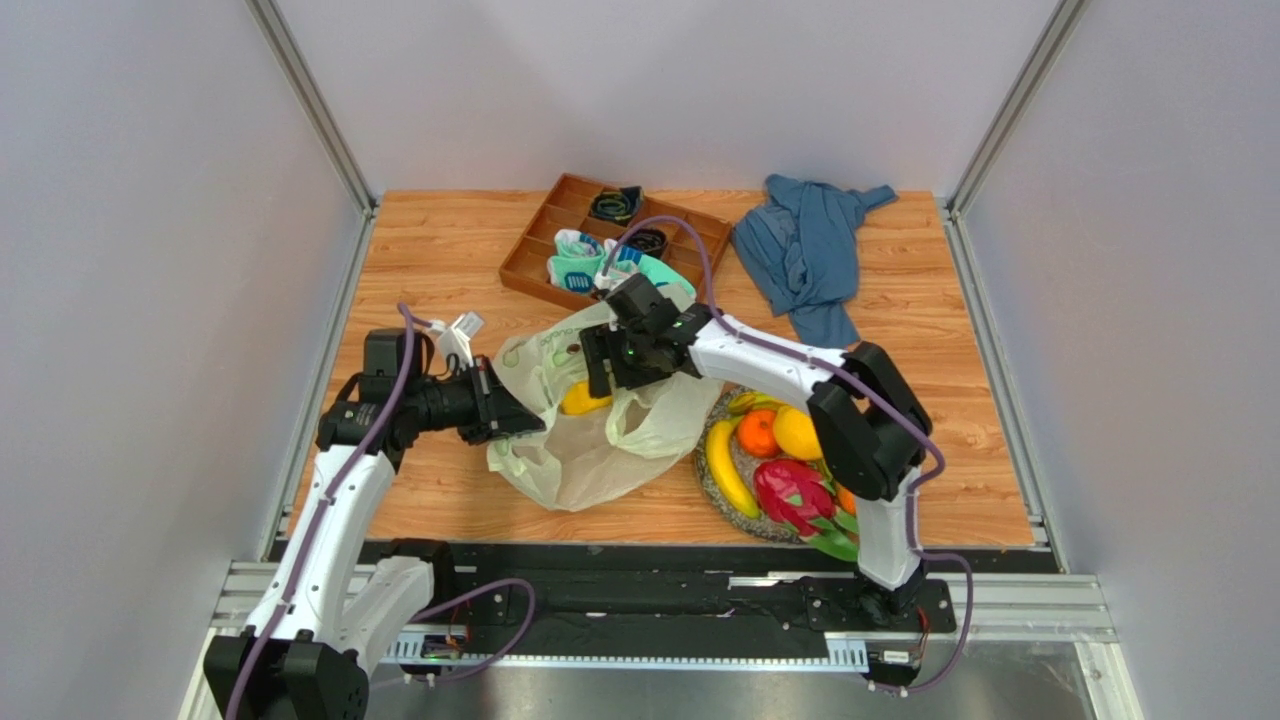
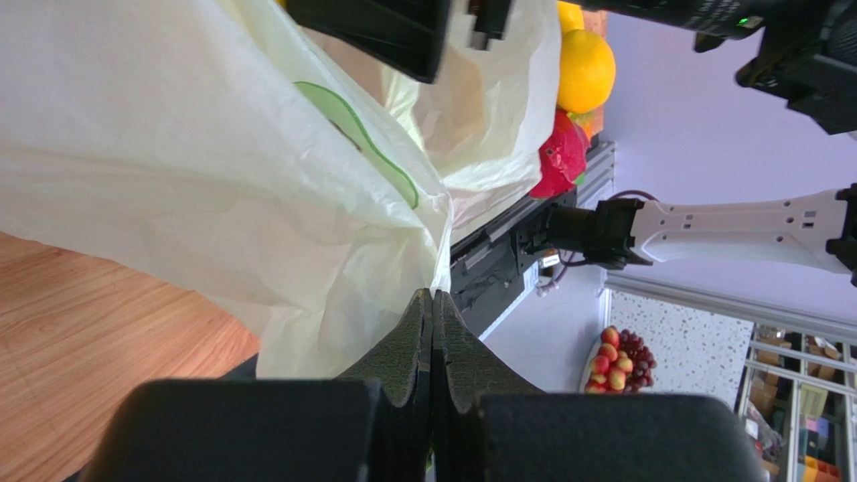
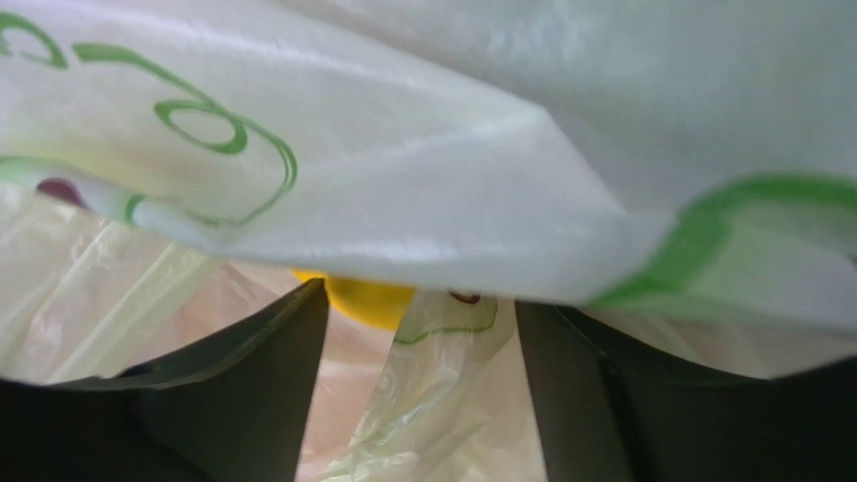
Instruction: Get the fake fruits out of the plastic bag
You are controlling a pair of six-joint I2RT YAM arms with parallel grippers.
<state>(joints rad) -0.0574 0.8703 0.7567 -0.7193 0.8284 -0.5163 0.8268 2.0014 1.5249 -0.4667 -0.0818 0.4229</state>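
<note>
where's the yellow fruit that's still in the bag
In the top view, the yellow fruit lies inside the plastic bag mid-table, by the right gripper, left of the plate.

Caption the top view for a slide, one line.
Left gripper pinches the plastic bag open; right gripper reaches inside toward a yellow fruit.

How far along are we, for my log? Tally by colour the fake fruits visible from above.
Yellow: 4 (two bananas, round yellow fruit, yellow fruit inside the plastic bag)
Orange: 1 (orange)
Pink: 1 (dragon fruit)
Total: 6, not counting an orange piece half hidden by the right arm.
</note>
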